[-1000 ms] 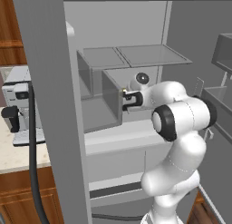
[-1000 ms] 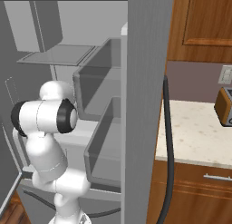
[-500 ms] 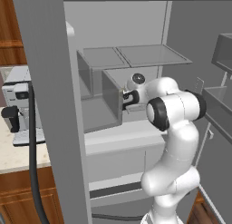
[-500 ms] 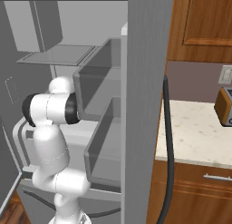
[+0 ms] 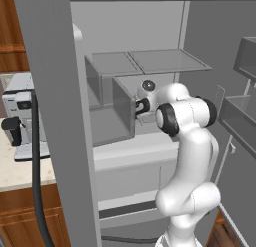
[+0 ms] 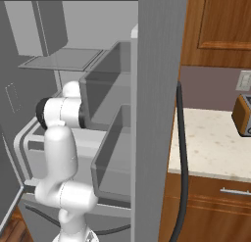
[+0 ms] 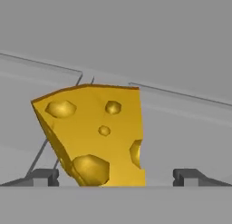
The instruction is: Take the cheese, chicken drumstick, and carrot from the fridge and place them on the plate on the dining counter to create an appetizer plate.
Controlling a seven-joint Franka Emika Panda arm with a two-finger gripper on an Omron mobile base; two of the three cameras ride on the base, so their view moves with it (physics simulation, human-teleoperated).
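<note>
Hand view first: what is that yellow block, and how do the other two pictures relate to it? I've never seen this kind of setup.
It is a rendered kitchen. A white robot arm on a driving base reaches into an open grey fridge. Two cameras ride on the base behind the arm, one on its left and one on its right, so they show the same reach from two sides. The third camera sits on the hand and looks along the gripper. The yellow block is a cheese wedge with holes, standing on a fridge shelf between the open fingertips. Nothing is held yet.

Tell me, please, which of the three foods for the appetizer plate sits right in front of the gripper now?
The cheese: a yellow-orange wedge with holes, unlike the brown drumstick or thin carrot, sitting between the fingertips of the open gripper.
</note>
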